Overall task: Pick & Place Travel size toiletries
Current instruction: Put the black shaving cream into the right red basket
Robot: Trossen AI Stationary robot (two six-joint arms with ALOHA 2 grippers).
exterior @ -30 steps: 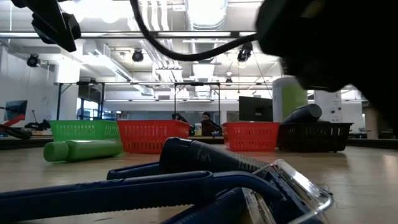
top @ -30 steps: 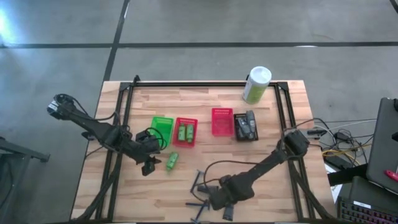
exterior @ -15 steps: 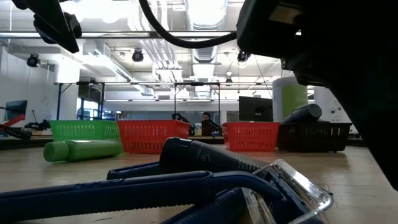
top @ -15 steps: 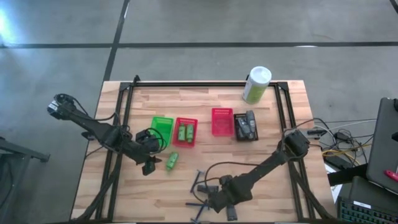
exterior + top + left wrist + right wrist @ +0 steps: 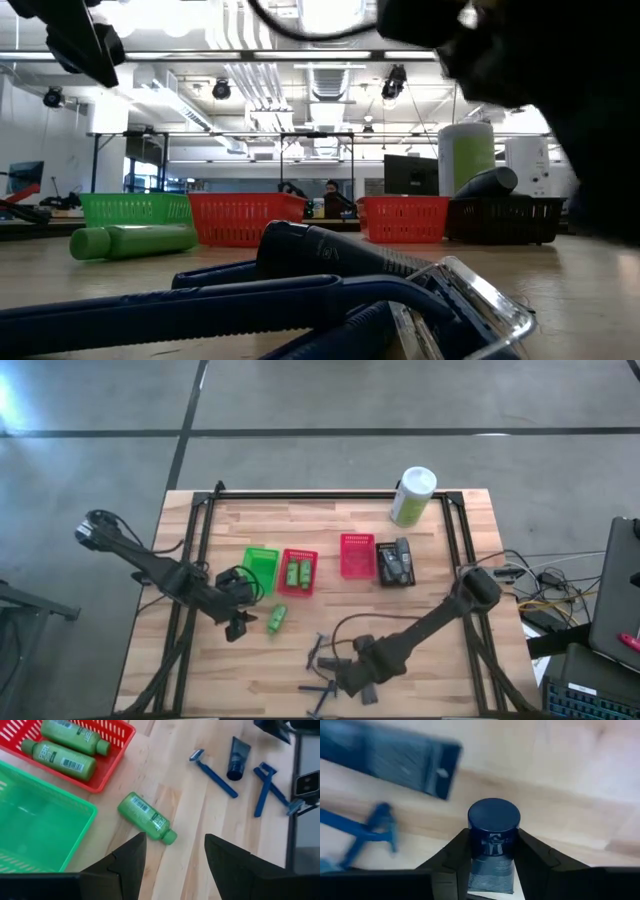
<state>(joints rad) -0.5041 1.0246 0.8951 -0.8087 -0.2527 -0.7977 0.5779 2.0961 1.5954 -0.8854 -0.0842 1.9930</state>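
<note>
Wooden table (image 5: 450, 660) — right jaws pinching dark blue tube (image 5: 493, 842); left jaws spread above green bottle (image 5: 146, 817).

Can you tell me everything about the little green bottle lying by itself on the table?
The green bottle is small, bright green and looks like plastic, with a green cap and a printed label with a barcode. It lies on its side on the wooden table, outside the baskets, just off the corner of the red basket. Nothing touches it; the left gripper is open above it.
</note>
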